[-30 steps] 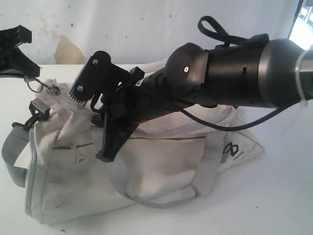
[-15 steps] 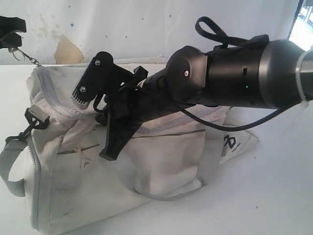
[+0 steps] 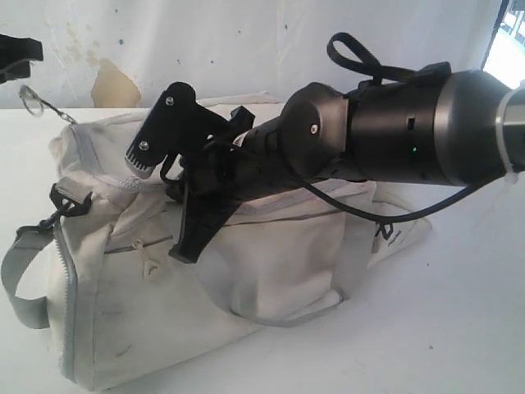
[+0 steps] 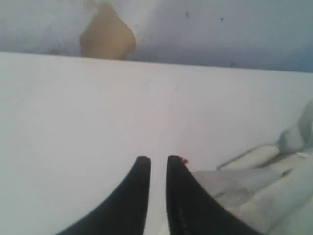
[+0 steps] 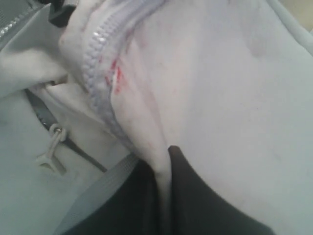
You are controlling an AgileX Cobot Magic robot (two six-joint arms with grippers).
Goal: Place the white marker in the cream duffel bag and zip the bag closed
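The left gripper (image 4: 157, 162) hangs past the bag's end, over the white tabletop (image 4: 73, 127). Its two black fingers (image 4: 143, 170) stand nearly together with only a slim gap, and nothing shows in that gap from the left wrist view. Just below this gripper a small metal ring (image 3: 30, 100) sits up in the air, with a thin link running from it down to the bag's near corner. The fingers do not have hold of that ring. Beyond the fingertips a tan patch (image 4: 107, 36) marks the pale wall.

Below and to the right of that gripper lies the large, soft, stained cream duffel bag (image 3: 271, 263) on the table. Its grey shoulder strap (image 3: 10, 275) loops out at the end nearest the left gripper, joined there by a black clip (image 3: 67, 199). A small pale zip pull (image 3: 146, 256) lies on the bag's front panel.

The bulky black right arm (image 3: 394, 123) stretches over the bag's top. The right gripper (image 5: 160, 159) is closed down on the bag — a raised fold of cream fabric stands pinched between its black fingers (image 5: 195, 200). Just beside the fingertips runs a line of pale grey zip teeth (image 5: 95, 54), meshed where they show, with red smears (image 5: 113, 73) next to them. Under the arm's wrist, at the bag's far end, sits a black logo (image 3: 385, 238).

The white marker shows in none of the views.
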